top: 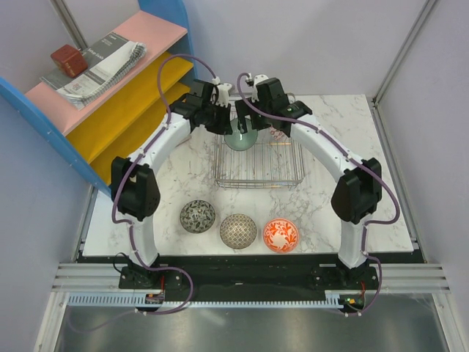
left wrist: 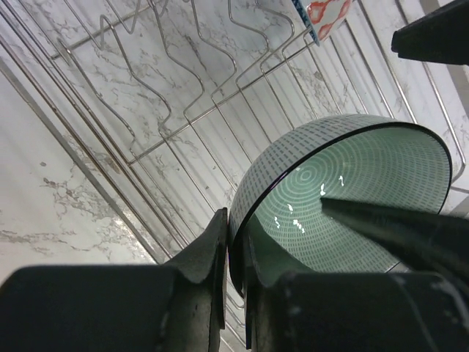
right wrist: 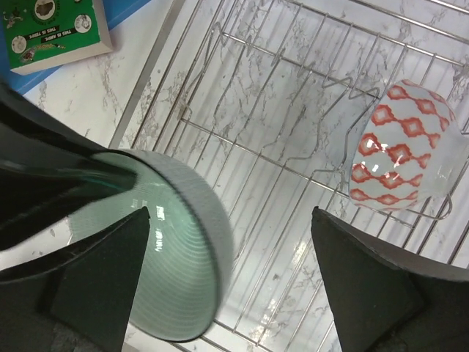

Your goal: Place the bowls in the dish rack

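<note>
You see a pale green, ring-patterned round ceramic bowl (top: pixel 240 138), a dark grey patterned ceramic bowl (top: pixel 198 216), a beige-grey patterned bowl (top: pixel 238 230), a red-orange floral bowl (top: pixel 281 235), and a white, grey-veined marble counter (top: pixel 319 220).

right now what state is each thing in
pale green bowl: tilted, held over the dish rack
left gripper: shut on its rim
right gripper: open
diamond-patterned bowl: on its side in the rack
dark grey bowl: upright on the table, not loaded
beige-grey bowl: same
red-orange bowl: same
</note>
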`<state>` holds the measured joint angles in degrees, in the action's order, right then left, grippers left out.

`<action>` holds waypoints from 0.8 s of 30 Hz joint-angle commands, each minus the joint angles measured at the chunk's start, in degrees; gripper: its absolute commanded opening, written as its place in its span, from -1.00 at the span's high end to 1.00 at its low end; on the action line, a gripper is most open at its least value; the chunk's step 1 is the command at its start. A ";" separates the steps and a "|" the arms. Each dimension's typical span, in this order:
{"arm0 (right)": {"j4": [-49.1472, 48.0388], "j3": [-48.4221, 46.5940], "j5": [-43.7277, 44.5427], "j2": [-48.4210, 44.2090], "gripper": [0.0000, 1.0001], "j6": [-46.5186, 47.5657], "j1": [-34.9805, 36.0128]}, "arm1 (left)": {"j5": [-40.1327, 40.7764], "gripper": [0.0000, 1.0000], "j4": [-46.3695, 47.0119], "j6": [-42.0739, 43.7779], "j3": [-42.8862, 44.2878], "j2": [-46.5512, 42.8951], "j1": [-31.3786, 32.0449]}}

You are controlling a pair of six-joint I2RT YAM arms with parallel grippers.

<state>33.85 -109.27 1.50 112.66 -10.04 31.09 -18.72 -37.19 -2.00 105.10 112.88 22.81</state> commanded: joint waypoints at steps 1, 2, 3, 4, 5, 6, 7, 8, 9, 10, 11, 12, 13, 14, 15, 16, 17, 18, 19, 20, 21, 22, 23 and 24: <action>-1.33 2.31 -11.05 -3.85 -0.96 0.38 -4.01 | -5.80 0.96 3.09 3.84 0.37 -6.88 -1.80; -1.33 3.01 -12.73 -3.94 -0.96 0.11 -4.80 | -6.24 0.96 3.09 4.19 0.28 -7.15 -2.24; -1.50 3.36 -17.18 -3.94 -0.96 -0.58 -6.20 | -7.63 0.96 3.09 4.98 -0.07 -7.50 -2.59; -1.59 3.54 -19.67 -3.85 -0.96 -1.20 -7.00 | -8.34 0.96 3.09 5.25 -0.33 -7.85 -2.77; -1.68 3.98 -21.87 -3.85 -0.96 -1.64 -7.53 | -8.96 0.96 3.09 5.43 -0.59 -8.20 -3.20; -2.20 4.15 -27.11 -3.85 -0.96 -2.17 -8.58 | -10.62 0.96 3.09 5.95 -0.86 -8.38 -3.38; -2.90 4.42 -29.95 -3.77 -0.96 -3.30 -9.11 | -11.42 0.96 3.18 6.22 -1.03 -8.47 -3.64; -3.43 4.77 -33.28 -3.50 -0.96 -3.75 -9.38 | -12.21 0.96 3.18 6.39 -1.21 -8.73 -4.00; -4.39 4.77 -39.49 -3.15 -0.96 -4.28 -9.90 | -14.39 0.96 3.52 6.74 -1.65 -8.90 -4.09; -4.84 4.77 -42.16 -2.80 -0.96 -5.24 -9.91 | -15.20 0.96 3.70 6.83 -1.83 -8.99 -4.44; -5.28 5.21 -43.76 -2.71 -0.96 -5.77 -9.91 | -16.34 0.96 3.88 6.92 -2.09 -9.17 -4.53; -7.11 5.73 -44.99 -2.80 -0.96 -6.30 -9.91 | -18.09 0.96 4.05 7.01 -2.44 -9.17 -4.70; -7.91 6.17 -46.31 -2.97 -0.96 -6.65 -9.91 | -18.80 0.96 4.05 7.10 -2.62 -9.26 -4.70; -8.27 6.61 -46.32 -3.06 -0.96 -6.92 -9.91 | -19.68 0.96 4.14 7.01 -2.62 -9.34 -4.70; -8.70 6.79 -46.23 -3.06 -0.96 -7.01 -9.91 | -20.82 0.96 4.32 7.10 -2.97 -9.52 -4.70; -8.71 6.88 -46.23 -2.89 -0.96 -7.01 -9.91 | -21.27 0.96 4.23 7.18 -3.14 -9.61 -4.79; -8.80 7.32 -46.49 -2.89 -0.96 -7.18 -9.91 | -21.62 0.96 4.32 7.27 -3.23 -9.78 -4.79; -9.41 7.76 -47.02 -2.80 -0.96 -7.44 -9.91 | -21.97 0.96 4.41 7.36 -3.32 -10.13 -4.79; -10.11 8.80 -48.76 -2.62 -0.96 -7.88 -9.91 | -22.23 0.96 4.49 7.45 -3.41 -10.22 -4.79; -11.77 9.42 -49.48 -2.62 -0.96 -9.54 -9.91 | -22.67 0.96 4.58 7.36 -3.50 -10.31 -4.79; -12.83 10.04 -50.27 -2.54 -0.96 -10.17 -9.91 | -22.85 0.96 4.67 7.36 -3.50 -10.40 -4.79; -13.71 10.92 -51.06 -2.53 -0.96 -10.95 -9.91 | -23.03 0.96 4.76 7.27 -3.50 -10.31 -4.79; -15.11 11.36 -51.76 -2.45 -0.96 -12.18 -9.91 | -23.38 0.96 4.84 7.27 -3.50 -10.40 -4.79; -15.47 11.54 -51.94 -2.36 -0.96 -12.63 -9.91 | -23.47 0.96 4.85 7.27 -3.58 -10.49 -4.79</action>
<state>24.64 -99.15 -45.21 110.93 -18.98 21.15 -36.97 -35.86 3.92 101.08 107.39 18.06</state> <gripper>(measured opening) 0.982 0.149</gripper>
